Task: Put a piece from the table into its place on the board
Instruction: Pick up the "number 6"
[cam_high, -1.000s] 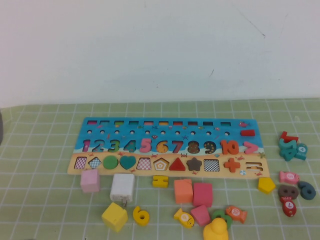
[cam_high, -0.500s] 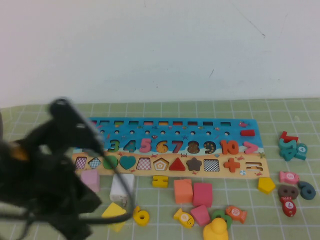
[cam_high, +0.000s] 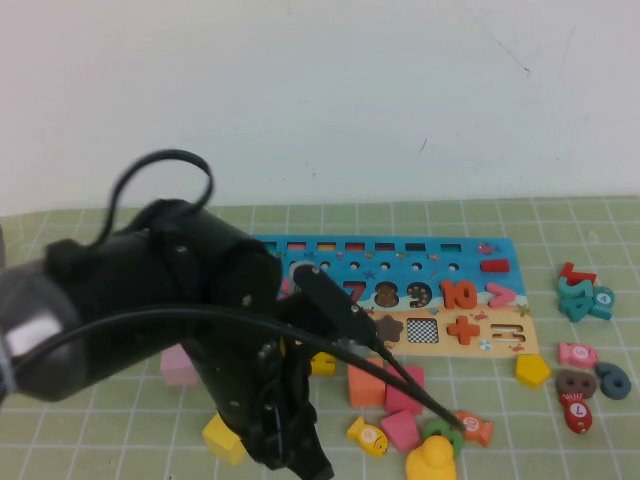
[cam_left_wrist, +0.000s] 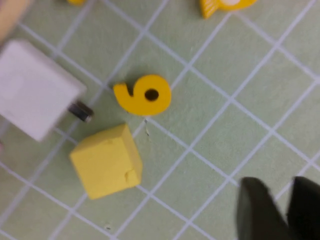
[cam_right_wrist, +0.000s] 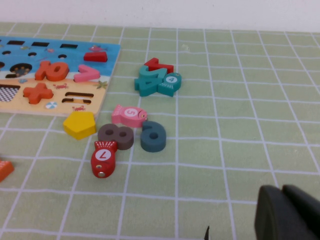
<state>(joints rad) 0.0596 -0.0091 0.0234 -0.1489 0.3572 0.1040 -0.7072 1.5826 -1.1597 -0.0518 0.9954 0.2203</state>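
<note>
High view looks down across the board (cam_high: 440, 290); wrist views sit close above the mat, both showing scattered pieces.

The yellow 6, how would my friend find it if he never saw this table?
Look at the green checked mat in front of the board, near the left gripper. A white charger block and a yellow cube sit there; the yellow 6 lies beside them, flat, curly, with a hole.
</note>
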